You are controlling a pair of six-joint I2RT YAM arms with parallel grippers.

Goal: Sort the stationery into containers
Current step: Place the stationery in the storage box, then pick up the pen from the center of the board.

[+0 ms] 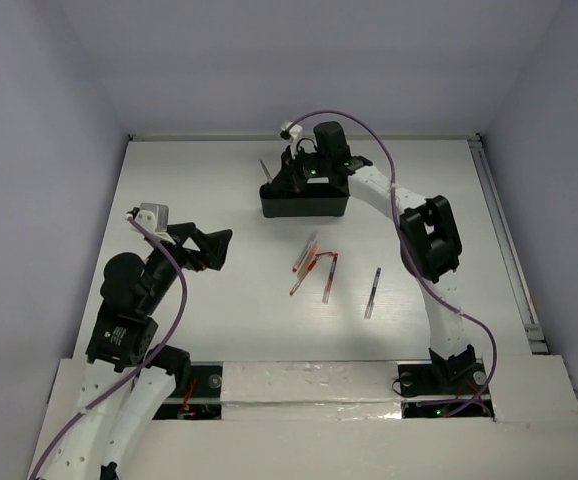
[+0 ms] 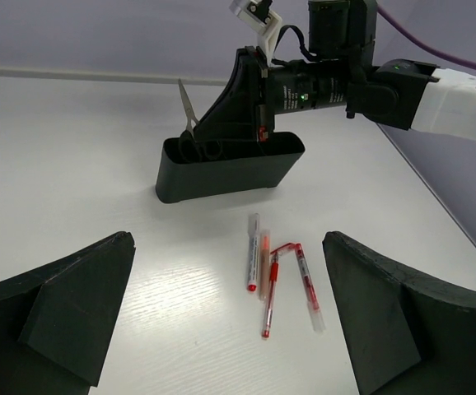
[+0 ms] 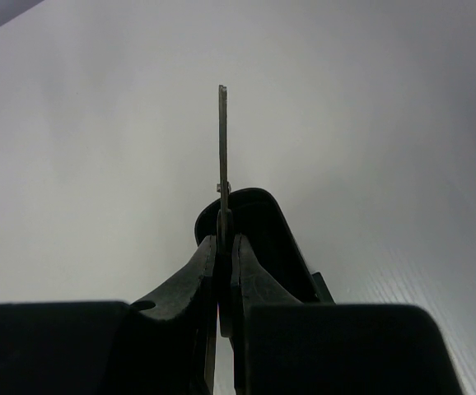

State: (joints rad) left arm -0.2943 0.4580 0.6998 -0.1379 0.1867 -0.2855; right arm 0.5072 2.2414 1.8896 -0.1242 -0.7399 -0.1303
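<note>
My right gripper [image 1: 287,180] is shut on the small black-handled scissors [image 1: 264,170], held upright with the blade pointing up and the handles at the left end of the black tray [image 1: 304,208]. In the right wrist view the blade [image 3: 223,148] rises from between my fingers [image 3: 189,288], above the tray [image 3: 267,226]. Four red-and-clear pens [image 1: 312,268] lie close together in mid-table, and another pen [image 1: 372,292] lies to their right. My left gripper [image 1: 214,250] is open and empty, left of the pens [image 2: 269,288]. The eraser is out of view.
The left wrist view shows the tray [image 2: 221,173] with the scissors [image 2: 187,107] and the right arm [image 2: 345,78] above it. Purple cables [image 1: 174,290] loop over both arms. White walls enclose the table; a rail [image 1: 504,240] runs along the right edge.
</note>
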